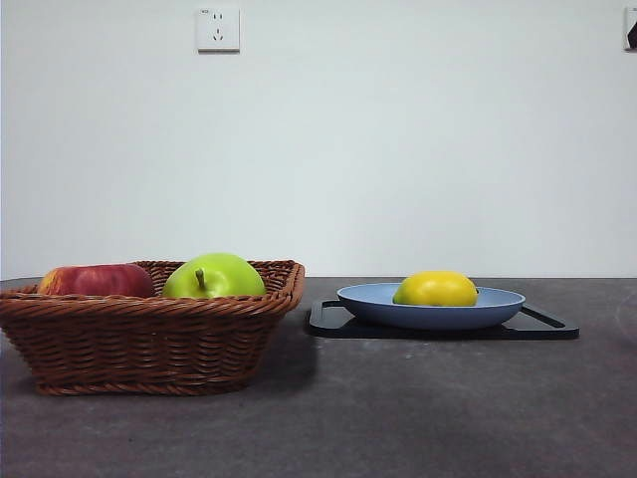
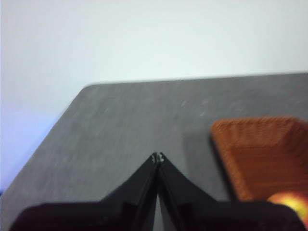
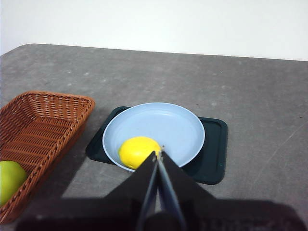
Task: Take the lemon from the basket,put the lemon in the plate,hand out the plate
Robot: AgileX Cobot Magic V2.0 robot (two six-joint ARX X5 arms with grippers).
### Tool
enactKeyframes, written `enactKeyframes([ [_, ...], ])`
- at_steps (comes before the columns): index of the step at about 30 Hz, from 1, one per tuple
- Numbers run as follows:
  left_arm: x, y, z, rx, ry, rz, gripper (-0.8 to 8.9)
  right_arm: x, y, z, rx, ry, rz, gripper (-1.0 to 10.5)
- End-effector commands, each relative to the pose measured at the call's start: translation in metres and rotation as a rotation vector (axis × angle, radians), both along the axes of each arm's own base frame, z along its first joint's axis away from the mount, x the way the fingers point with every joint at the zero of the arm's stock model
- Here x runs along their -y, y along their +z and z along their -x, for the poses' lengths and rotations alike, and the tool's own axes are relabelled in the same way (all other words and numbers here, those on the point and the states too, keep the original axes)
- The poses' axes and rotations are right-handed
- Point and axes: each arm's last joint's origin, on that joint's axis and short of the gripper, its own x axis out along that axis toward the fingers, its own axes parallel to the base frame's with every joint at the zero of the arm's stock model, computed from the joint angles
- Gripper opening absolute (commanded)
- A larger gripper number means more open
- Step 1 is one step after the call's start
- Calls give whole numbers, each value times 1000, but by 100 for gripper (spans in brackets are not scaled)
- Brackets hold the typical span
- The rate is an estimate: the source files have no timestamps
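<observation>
The yellow lemon (image 1: 435, 289) (image 3: 137, 151) lies in the light-blue plate (image 1: 498, 308) (image 3: 168, 125), which rests on a black tray. The brown wicker basket (image 1: 149, 339) (image 3: 43, 125) (image 2: 262, 154) stands to the left of the plate in the front view. My right gripper (image 3: 158, 155) is shut and empty, held above the table on the near side of the lemon. My left gripper (image 2: 158, 158) is shut and empty, held above the bare table beside the basket. In the front view only a black arm tip (image 1: 631, 36) shows at the top right corner.
A green apple (image 1: 213, 277) (image 3: 9, 179) and a red apple (image 1: 97, 281) (image 2: 288, 202) sit in the basket. The flat black tray (image 1: 542, 326) (image 3: 214, 144) lies under the plate. A wall socket (image 1: 218, 30) is on the white wall behind.
</observation>
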Motion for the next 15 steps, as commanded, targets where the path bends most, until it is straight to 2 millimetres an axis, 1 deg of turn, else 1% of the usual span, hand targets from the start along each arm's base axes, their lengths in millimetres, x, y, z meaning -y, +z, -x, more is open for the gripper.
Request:
enactKeyframes([
  [1, -1, -18, -9, -44, 44, -2, 8, -1, 4, 0, 11, -2, -19, 4],
  [5, -3, -47, -25, -46, 79, 5, 8, -1, 4, 0, 11, -2, -19, 4],
  [9, -2, -72, -38, -1, 34, 22, 8, -1, 4, 0, 11, -2, -19, 4],
  [12, -3, -85, -43, 23, 34, 30, 8, -1, 4, 0, 10, -1, -19, 4],
  [15, -3, -94, -45, 12, 46, 42, 8, -1, 4, 0, 11, -2, -19, 4],
])
